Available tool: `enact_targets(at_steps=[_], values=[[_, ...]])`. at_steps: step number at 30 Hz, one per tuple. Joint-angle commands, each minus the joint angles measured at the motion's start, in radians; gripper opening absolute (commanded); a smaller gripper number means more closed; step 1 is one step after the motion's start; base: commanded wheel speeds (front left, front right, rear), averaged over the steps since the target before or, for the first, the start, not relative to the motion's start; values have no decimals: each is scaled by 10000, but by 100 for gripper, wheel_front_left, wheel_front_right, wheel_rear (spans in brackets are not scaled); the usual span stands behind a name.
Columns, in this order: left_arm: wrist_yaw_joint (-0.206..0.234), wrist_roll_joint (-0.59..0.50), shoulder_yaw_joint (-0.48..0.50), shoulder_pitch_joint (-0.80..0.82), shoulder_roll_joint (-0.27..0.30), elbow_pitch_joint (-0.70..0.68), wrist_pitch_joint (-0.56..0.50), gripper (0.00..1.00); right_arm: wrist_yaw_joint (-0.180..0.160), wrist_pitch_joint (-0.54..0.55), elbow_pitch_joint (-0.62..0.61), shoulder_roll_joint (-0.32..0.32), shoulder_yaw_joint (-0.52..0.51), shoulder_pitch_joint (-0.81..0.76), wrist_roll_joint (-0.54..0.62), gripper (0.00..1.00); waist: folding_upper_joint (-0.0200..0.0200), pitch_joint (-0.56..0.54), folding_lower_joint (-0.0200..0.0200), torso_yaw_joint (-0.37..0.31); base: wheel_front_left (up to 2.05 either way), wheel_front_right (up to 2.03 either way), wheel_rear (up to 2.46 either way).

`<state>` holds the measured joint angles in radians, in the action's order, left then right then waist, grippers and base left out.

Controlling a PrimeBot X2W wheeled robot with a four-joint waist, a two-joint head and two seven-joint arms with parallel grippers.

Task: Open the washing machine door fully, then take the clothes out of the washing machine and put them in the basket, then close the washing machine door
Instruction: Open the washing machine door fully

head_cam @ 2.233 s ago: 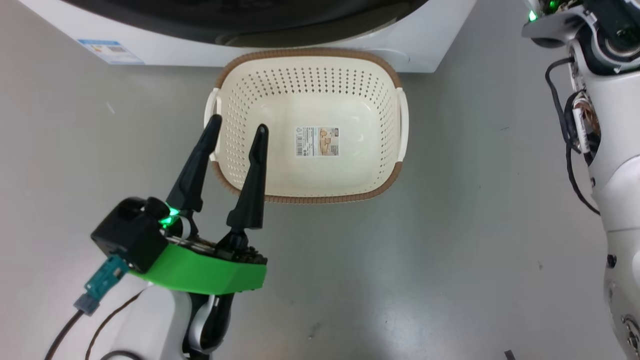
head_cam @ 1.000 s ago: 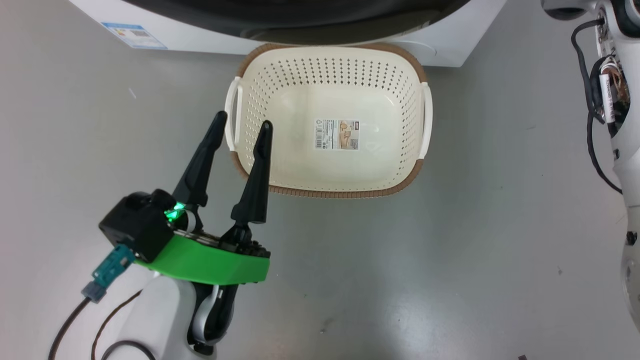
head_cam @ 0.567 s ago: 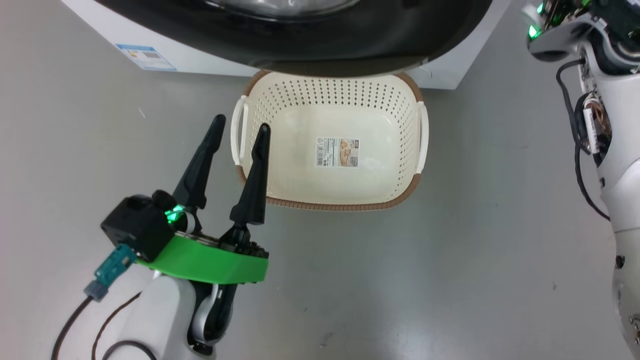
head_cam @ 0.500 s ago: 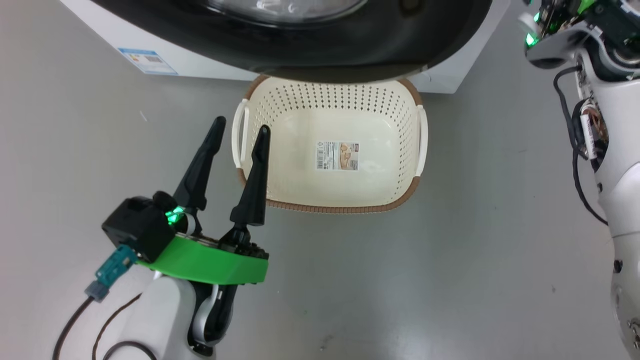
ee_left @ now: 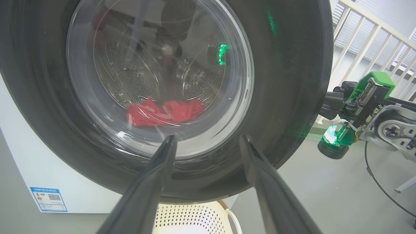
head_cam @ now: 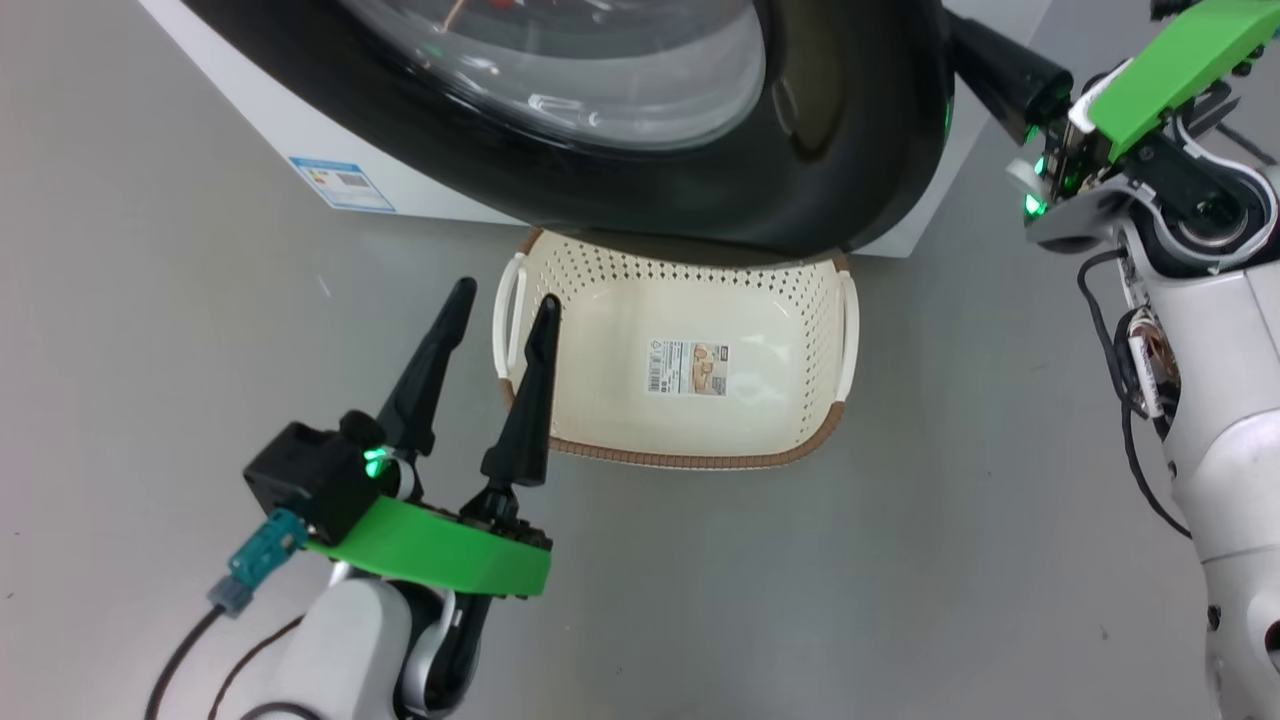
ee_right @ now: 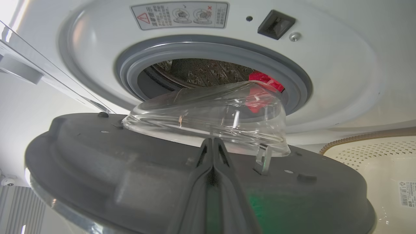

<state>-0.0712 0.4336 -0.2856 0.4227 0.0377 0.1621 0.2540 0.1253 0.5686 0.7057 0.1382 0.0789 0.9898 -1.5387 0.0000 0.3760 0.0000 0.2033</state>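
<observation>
The washing machine door [head_cam: 820, 130], black-rimmed with a glass bowl, stands partly open and overhangs the far end of the basket [head_cam: 680, 460]. My right gripper [head_cam: 975, 50] reaches behind the door's right edge. In the right wrist view it [ee_right: 213, 141] is shut, its fingers lying on the door's grey inner face [ee_right: 97, 156] below the glass bowl [ee_right: 211, 110]. Red clothes [ee_right: 265, 81] lie in the drum of the washing machine [ee_right: 325, 65] and show through the glass [ee_left: 162, 112]. My left gripper [head_cam: 505, 293] hangs open beside the basket's left handle, holding nothing.
The basket has only a label sticker [head_cam: 690, 367] inside. A blue label [head_cam: 342, 184] marks the machine's lower front. My pale right arm [head_cam: 1220, 400] with its cables stands at the right. A white railing [ee_left: 357, 32] runs behind it. Grey floor surrounds the basket.
The head camera has tilted up. The door has swung outward over the basket's far end. My right gripper has come into view at the door's right edge. The left gripper stays open.
</observation>
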Motion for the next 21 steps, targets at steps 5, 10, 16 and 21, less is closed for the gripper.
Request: enact_targets(at_steps=[5,10,16,21], values=[[1,81,126,-275,133,-75,78,100,54,211,-468,-274,145,-494,29,0,0,-412,0,199,0,0,0],[44,175,-41,-349,130,73,78,100,54,307,-528,-251,68,-956,-32,0,0,-673,0,396,0,0,0],[120,294,-184,-410,128,95,78,100,54,383,-483,-294,79,-1181,22,0,0,-766,0,521,0,0,0],[186,339,-175,-406,127,59,78,100,54,404,-480,-339,67,-1184,62,0,0,-757,0,499,0,0,0]])
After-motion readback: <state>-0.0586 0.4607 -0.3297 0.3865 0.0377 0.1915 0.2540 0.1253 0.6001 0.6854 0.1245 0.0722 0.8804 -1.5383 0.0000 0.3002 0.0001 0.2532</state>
